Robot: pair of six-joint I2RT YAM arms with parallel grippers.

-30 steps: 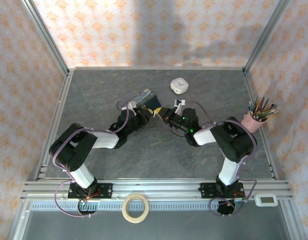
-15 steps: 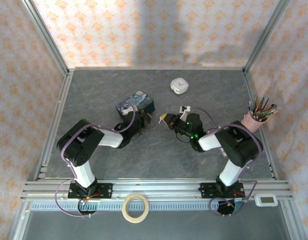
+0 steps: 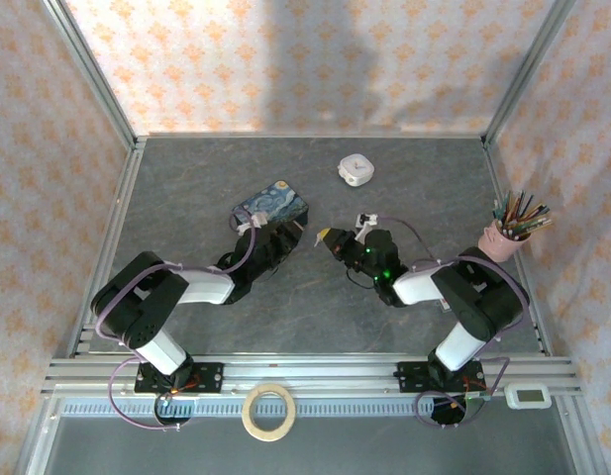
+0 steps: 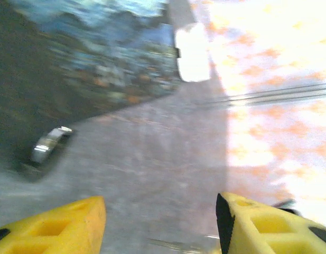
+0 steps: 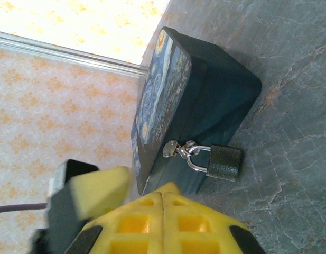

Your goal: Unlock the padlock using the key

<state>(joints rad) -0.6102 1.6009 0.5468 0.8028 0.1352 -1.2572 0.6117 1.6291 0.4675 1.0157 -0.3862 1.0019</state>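
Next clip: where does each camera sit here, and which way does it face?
Top external: above and behind, looking down at the table; left arm and right arm show, bases nearest.
Left wrist: low, facing the blue tin; open left gripper below.
Right wrist: facing the padlock on the tin's latch; shut right gripper below.
All three share the tin.

A small padlock (image 5: 224,162) with a dark grey, boxy metal body and a thin silver shackle hangs from the little silver latch on the dark side wall of the blue painted tin (image 5: 157,106). Its shackle is looped through the latch ring and looks closed. The body lies tilted just beside the tin's lower edge, against the grey stone-patterned table (image 5: 289,159).
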